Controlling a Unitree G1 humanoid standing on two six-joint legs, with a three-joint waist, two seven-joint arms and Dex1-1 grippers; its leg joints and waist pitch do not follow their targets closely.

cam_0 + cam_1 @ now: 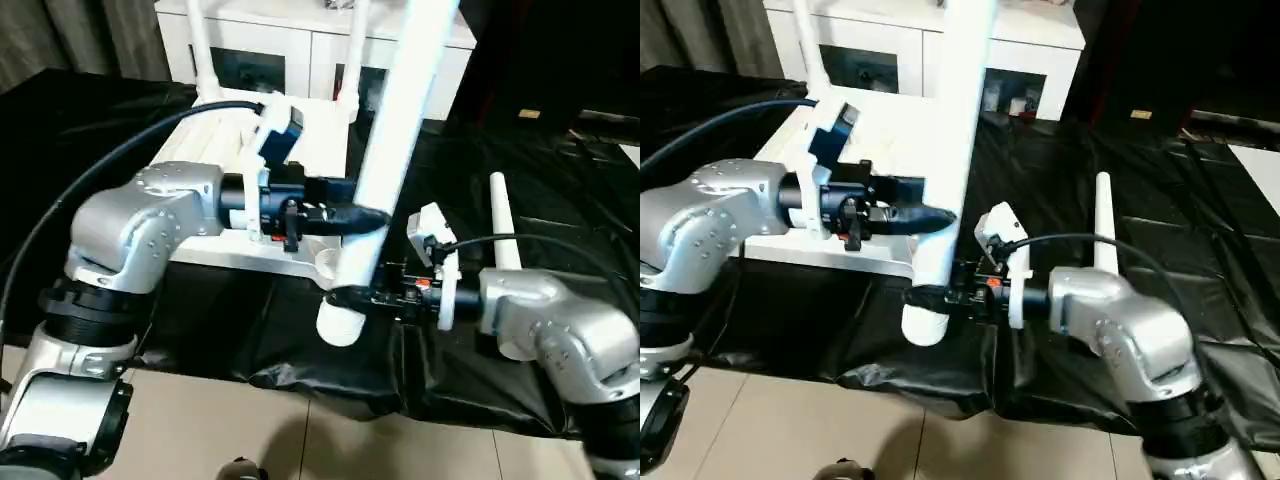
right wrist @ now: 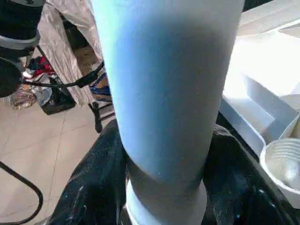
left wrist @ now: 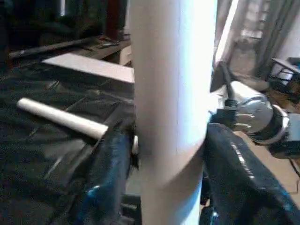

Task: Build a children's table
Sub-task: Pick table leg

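The children's table top (image 1: 215, 135) lies upside down on a black cloth, with two white legs (image 1: 203, 50) standing in its far sockets. A third white leg (image 1: 400, 130) hangs tilted in the air over the near right corner socket (image 1: 325, 262). Its lower end is just past the top's near edge. My left gripper (image 1: 365, 220) is shut around the middle of this leg, and my right gripper (image 1: 345, 297) is shut on it close to the lower end. In both wrist views the black fingers (image 3: 115, 164) (image 2: 93, 187) sit against the tube's sides. Another leg (image 1: 503, 225) lies on the cloth to the right.
A white cabinet (image 1: 300, 50) with glass doors stands behind the table top. The black cloth (image 1: 560, 170) covers the work surface to the right and ends above a beige tiled floor (image 1: 300, 440) in front. A black cable (image 1: 120, 160) arches over my left forearm.
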